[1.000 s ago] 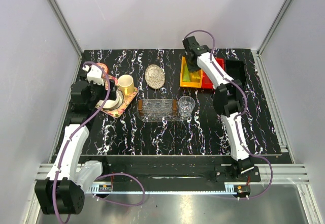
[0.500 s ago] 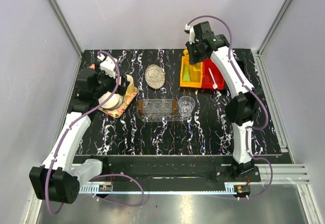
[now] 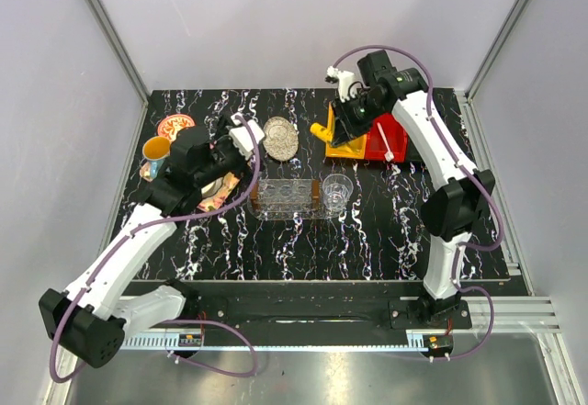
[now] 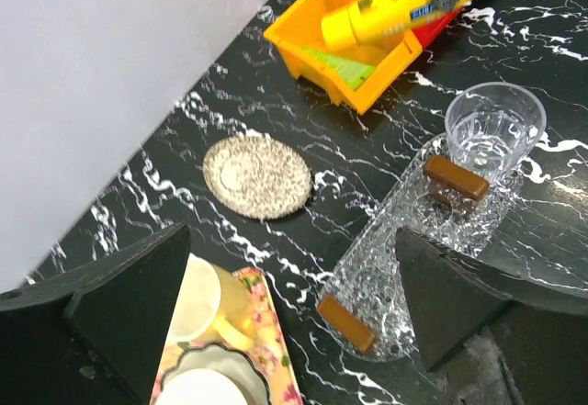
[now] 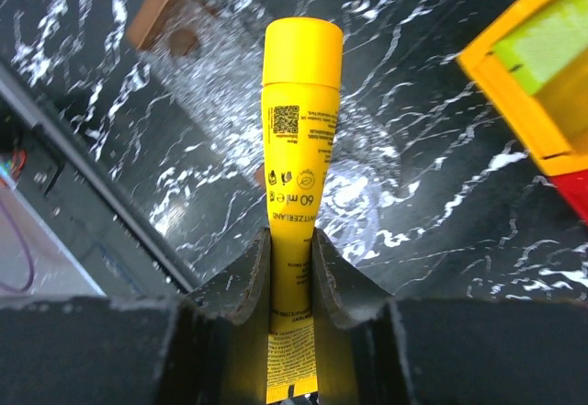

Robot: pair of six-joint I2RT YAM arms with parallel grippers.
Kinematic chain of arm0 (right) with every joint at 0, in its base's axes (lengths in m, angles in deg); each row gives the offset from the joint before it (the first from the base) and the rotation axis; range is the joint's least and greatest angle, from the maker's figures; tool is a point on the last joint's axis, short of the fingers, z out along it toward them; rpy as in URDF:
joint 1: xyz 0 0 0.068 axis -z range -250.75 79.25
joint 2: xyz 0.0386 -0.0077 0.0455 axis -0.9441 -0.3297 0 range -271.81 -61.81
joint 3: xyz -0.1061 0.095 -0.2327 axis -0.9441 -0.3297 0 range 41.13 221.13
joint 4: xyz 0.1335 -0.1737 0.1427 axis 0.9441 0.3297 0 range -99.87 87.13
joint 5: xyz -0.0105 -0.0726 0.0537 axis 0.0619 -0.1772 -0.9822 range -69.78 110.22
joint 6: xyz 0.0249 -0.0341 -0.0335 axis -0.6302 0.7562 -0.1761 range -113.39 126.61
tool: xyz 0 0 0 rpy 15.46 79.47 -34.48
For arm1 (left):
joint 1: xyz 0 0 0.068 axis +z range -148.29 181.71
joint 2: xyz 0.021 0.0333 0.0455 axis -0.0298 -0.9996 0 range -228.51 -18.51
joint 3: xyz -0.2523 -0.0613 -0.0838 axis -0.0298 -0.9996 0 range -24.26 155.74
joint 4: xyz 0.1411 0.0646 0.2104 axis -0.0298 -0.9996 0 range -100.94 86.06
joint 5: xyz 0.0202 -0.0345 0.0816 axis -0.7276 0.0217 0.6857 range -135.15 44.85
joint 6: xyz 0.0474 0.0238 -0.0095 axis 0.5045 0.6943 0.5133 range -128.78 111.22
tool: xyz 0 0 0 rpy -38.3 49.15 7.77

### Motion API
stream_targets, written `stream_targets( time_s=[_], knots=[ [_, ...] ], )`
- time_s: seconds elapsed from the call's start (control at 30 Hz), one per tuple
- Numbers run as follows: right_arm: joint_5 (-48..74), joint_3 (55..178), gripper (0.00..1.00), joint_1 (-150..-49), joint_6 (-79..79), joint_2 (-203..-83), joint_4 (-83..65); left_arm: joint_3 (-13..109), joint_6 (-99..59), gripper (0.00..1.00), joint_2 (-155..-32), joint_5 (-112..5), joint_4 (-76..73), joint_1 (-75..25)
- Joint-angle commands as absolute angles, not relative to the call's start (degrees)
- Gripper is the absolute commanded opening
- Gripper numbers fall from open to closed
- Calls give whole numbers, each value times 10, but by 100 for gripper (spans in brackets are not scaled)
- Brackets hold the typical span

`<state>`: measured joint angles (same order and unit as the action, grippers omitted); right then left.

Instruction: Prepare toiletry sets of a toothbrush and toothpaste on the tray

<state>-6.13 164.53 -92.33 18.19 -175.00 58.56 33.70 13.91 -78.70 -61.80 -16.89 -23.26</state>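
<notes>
My right gripper (image 5: 291, 240) is shut on the orange-yellow toothpaste (image 5: 299, 129), which sticks out cap first. In the top view that toothpaste (image 3: 321, 131) hangs at the left edge of the orange bin (image 3: 342, 148), with the right gripper (image 3: 338, 128) above it. The lime green toothpaste (image 4: 345, 66) lies inside the orange bin. A white toothbrush (image 3: 383, 142) rests in the red bin (image 3: 395, 137). The clear oval tray (image 3: 285, 198) with brown handles lies mid-table. My left gripper (image 3: 243, 139) hovers open beside the round dish, with nothing between its fingers (image 4: 129, 313).
A clear glass (image 3: 337, 190) stands at the tray's right end. A round silvery dish (image 3: 280, 139) lies behind the tray. A colourful square tray (image 4: 262, 331) with cups sits at the left, under my left arm. A blue cup (image 3: 156, 151) and an orange coaster (image 3: 175, 127) are far left.
My right gripper has come up out of the orange bin with the orange-yellow toothpaste and shifted left. My left arm has swung right from over the colourful tray towards the round dish.
</notes>
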Motion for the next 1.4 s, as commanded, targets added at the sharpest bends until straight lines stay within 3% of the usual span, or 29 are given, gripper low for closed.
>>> stream_targets(
  time_s=[0.0,0.33,0.8,1.2,1.37],
  knots=[
    [-169,1612,2,-926,249,-1688,623,385,228,99,-803,-585,-162,-276],
    [-299,1591,4,-932,307,-1673,693,424,369,99,-862,-532,-188,-395],
    [-358,1568,4,-941,337,-1671,736,454,454,98,-927,-464,-189,-470],
    [-395,1557,4,-947,347,-1673,752,432,480,84,-946,-453,-151,-476],
    [-397,1556,5,-950,347,-1675,756,425,480,65,-948,-456,-146,-478]
  ],
)
